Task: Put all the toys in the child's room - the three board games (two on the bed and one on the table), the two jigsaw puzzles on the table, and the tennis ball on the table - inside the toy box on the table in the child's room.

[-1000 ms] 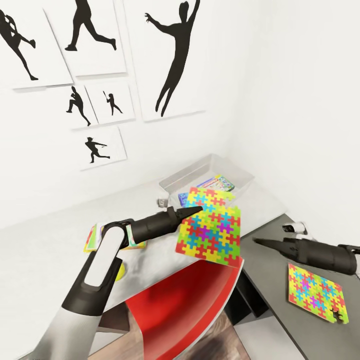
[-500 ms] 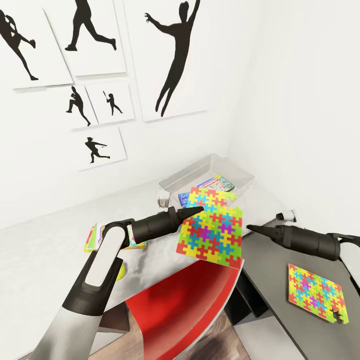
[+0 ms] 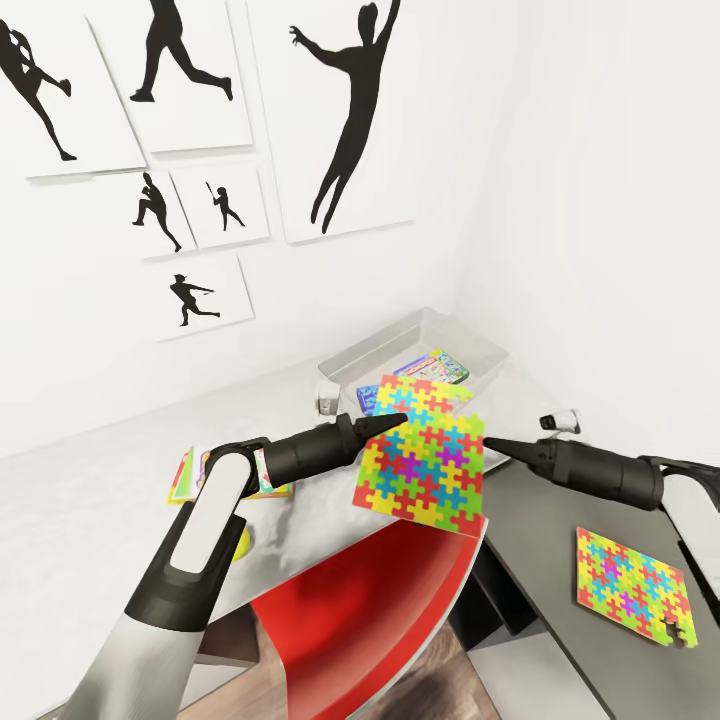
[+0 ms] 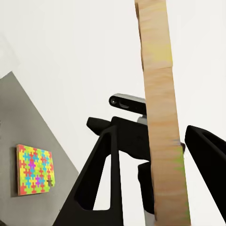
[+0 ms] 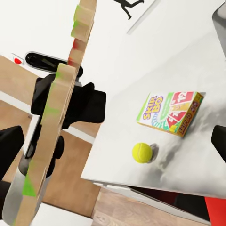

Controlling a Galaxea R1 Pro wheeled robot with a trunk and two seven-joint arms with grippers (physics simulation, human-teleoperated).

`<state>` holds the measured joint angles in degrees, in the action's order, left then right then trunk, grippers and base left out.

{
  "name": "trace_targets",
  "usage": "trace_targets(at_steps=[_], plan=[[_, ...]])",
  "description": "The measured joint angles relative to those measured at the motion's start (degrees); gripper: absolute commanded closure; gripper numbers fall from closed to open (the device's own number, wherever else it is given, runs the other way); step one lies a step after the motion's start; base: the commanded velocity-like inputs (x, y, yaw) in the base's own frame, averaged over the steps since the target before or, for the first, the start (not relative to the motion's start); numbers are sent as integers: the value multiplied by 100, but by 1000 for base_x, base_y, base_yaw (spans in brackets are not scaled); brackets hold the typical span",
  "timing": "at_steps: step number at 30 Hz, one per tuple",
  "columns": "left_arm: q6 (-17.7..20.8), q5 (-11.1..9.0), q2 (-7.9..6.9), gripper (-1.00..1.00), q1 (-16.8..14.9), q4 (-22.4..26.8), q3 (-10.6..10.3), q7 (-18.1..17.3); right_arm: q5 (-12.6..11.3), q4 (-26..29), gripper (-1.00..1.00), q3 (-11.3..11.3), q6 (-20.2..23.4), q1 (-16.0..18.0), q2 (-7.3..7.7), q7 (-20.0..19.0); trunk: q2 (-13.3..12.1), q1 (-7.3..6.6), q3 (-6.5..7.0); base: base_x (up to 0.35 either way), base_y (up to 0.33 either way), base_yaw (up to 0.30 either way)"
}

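Observation:
My left gripper [image 3: 388, 424] is shut on a jigsaw puzzle [image 3: 425, 455], holding it nearly upright above the table's [image 3: 100, 480] front edge. In the left wrist view the puzzle [image 4: 162, 122] shows edge-on between the fingers [image 4: 101, 174]. My right gripper [image 3: 492, 443] is open, its tip right at the puzzle's right edge; the puzzle [image 5: 56, 117] sits close to one finger [image 5: 9, 141]. The toy box [image 3: 470, 335] stands behind with a colourful board game [image 3: 437, 366] inside. A Skip-Bo box [image 5: 169, 113] and the tennis ball [image 5: 141, 152] lie on the table. A second puzzle [image 3: 630, 585] lies on the dark cabinet.
A red chair [image 3: 380, 590] stands below the held puzzle, against the table's front. The dark grey cabinet [image 3: 540, 520] is at the right, under my right arm. White walls with silhouette posters [image 3: 340, 120] close the corner behind the toy box.
My right arm has risen and moved left, from over the cabinet to the held puzzle's right edge. The left arm and puzzle have stayed put.

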<state>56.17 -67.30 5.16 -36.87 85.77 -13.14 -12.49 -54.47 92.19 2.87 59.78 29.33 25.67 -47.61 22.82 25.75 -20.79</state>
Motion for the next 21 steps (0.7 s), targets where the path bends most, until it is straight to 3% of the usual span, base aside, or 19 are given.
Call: trace_targets(at_steps=[13, 21], plan=[[-127, 229, 1, 100, 1, -14, 4, 22, 9, 27, -100, -51, 0, 13, -85, 12, 0, 0, 0, 0, 0, 0], [-190, 259, 7, 100, 2, -16, -3, 31, 34, 28, -100, -263, 1, 159, -462, 243, 0, 0, 0, 0, 0, 0]])
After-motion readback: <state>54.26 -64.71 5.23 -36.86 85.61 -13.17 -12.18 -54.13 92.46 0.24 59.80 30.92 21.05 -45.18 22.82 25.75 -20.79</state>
